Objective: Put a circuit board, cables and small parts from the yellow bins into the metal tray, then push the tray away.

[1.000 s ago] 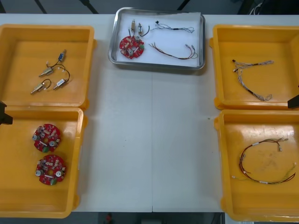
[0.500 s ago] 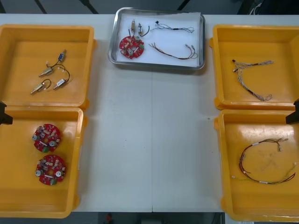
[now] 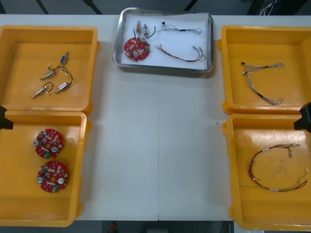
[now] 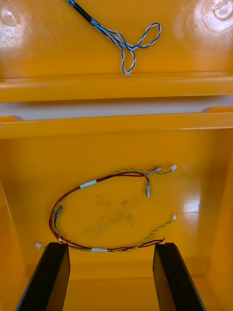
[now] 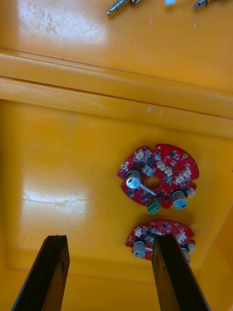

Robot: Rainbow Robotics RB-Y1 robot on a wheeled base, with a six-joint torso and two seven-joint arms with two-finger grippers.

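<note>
Shiny rectangular metal tray (image 3: 163, 68) sat at the table's 12 o'clock, holding one round red circuit board (image 3: 137, 48), thin cables (image 3: 181, 54) and small metal parts (image 3: 142, 28). Loading and push judged done. My left gripper (image 5: 109, 238) hung at 9 o'clock and my right gripper (image 4: 110, 245) at 3 o'clock, each over yellow plastic bins (image 3: 43, 116). Both had fingers wide apart and were empty.

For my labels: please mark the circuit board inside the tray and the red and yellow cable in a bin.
circuit board (image 3: 135, 47), front view, its red face
red and yellow cable (image 4: 88, 184), right wrist view, its white sleeve

Yellow bins (image 3: 48, 28): glossy plastic, scuffed. Metal tray (image 3: 160, 69): shiny rim, white inside. Table (image 3: 155, 145): matt, smooth.
</note>
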